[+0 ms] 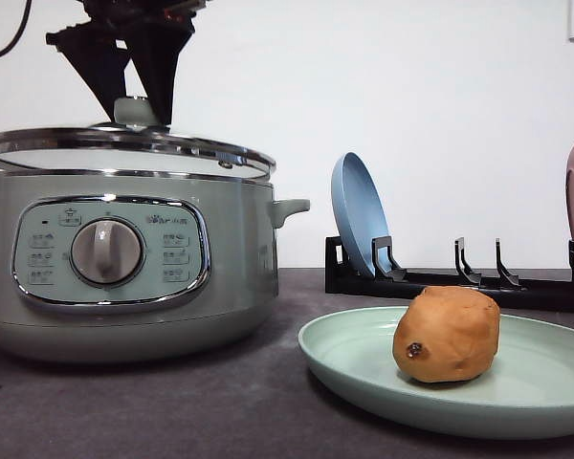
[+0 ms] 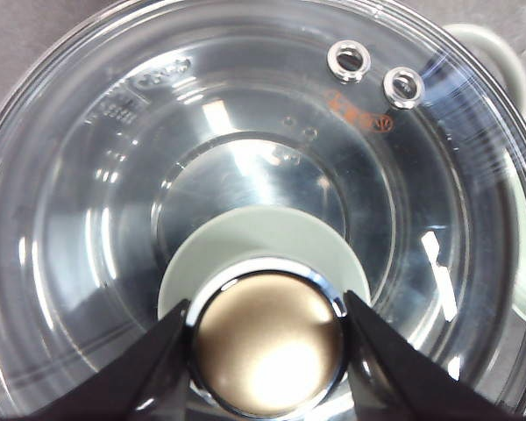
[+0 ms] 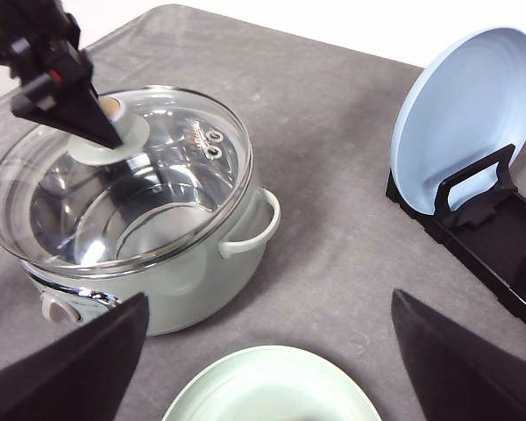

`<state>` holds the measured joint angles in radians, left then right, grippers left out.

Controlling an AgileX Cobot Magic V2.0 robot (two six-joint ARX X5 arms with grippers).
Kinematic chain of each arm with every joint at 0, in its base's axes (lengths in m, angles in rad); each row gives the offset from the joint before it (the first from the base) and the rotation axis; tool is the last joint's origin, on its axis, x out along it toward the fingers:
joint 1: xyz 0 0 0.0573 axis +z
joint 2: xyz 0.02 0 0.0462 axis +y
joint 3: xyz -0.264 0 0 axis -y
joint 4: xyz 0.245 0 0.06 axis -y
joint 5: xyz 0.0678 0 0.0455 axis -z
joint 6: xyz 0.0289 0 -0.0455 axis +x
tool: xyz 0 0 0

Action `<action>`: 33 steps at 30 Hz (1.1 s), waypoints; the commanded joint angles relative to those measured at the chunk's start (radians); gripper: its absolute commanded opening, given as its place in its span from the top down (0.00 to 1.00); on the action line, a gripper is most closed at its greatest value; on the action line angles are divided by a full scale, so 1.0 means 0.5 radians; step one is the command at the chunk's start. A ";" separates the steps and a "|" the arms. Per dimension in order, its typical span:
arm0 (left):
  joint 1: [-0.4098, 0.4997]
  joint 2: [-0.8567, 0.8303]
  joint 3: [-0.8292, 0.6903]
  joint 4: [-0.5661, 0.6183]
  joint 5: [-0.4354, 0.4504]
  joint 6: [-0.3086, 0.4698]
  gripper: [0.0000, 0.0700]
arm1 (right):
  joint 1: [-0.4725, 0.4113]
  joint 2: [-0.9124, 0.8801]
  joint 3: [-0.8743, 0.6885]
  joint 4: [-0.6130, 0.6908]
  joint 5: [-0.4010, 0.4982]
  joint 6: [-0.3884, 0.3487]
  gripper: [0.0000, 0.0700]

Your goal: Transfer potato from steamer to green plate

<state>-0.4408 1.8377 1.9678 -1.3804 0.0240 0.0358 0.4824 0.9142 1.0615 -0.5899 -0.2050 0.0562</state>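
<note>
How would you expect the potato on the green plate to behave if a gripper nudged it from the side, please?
The potato looks rounded and lumpy, so it would probably rock or roll unevenly rather than slide. The green plate is shallow with a low rim, so a firm push might carry it over the edge. It looks solid, so likely stiff under the fingers.

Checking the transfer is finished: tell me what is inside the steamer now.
Through the glass lid, the steamer shows just a bare shiny metal interior. The potato sits on the green plate. The left gripper grips the lid knob.

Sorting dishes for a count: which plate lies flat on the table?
The wide pale mint-green plate, holding the orange-brown potato; the blue plate stands upright in the black rack.
</note>
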 commanded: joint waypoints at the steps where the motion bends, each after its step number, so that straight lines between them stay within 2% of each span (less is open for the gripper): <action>1: -0.007 0.043 0.063 0.030 -0.012 0.012 1.00 | 0.008 0.008 0.036 0.007 0.008 -0.017 0.20; 33: 0.006 0.084 0.063 0.076 -0.020 0.028 1.00 | 0.009 0.007 0.036 -0.048 -0.008 -0.025 0.20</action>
<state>-0.4351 1.8606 1.9678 -1.3707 0.0139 0.0399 0.4824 0.9138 1.0615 -0.6182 -0.2074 0.0521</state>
